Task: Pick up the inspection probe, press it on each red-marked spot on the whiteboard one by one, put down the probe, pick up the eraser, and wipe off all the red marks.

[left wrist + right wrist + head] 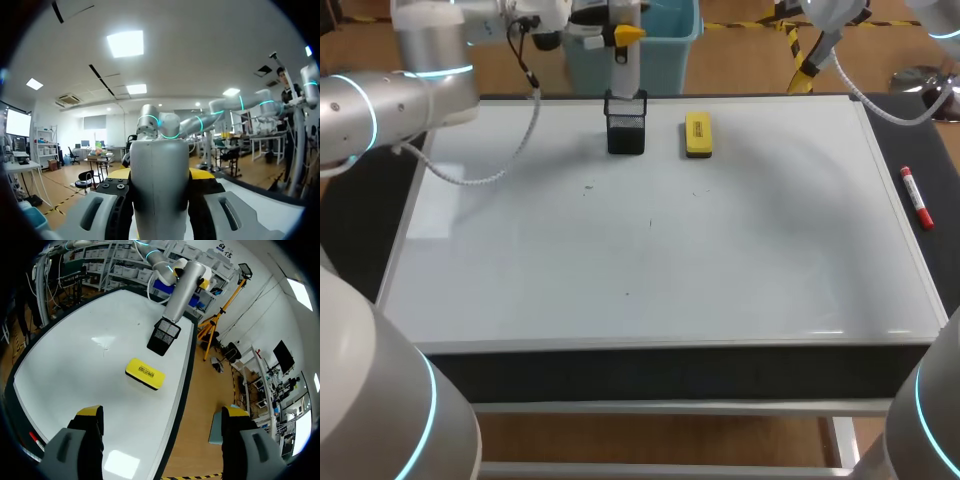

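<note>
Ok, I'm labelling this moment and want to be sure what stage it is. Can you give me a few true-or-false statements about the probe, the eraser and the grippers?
1. The eraser lies on the whiteboard beside the black mesh holder. True.
2. The right gripper holds the eraser. False: its fingers are wide apart with nothing between them, and the eraser lies on the board ahead of it.
3. The left gripper is closed on the probe, whose lower end is in the holder. True.
4. The red marker lies in the middle of the whiteboard. False: it lies off the board, on the dark table past its right edge.
</note>
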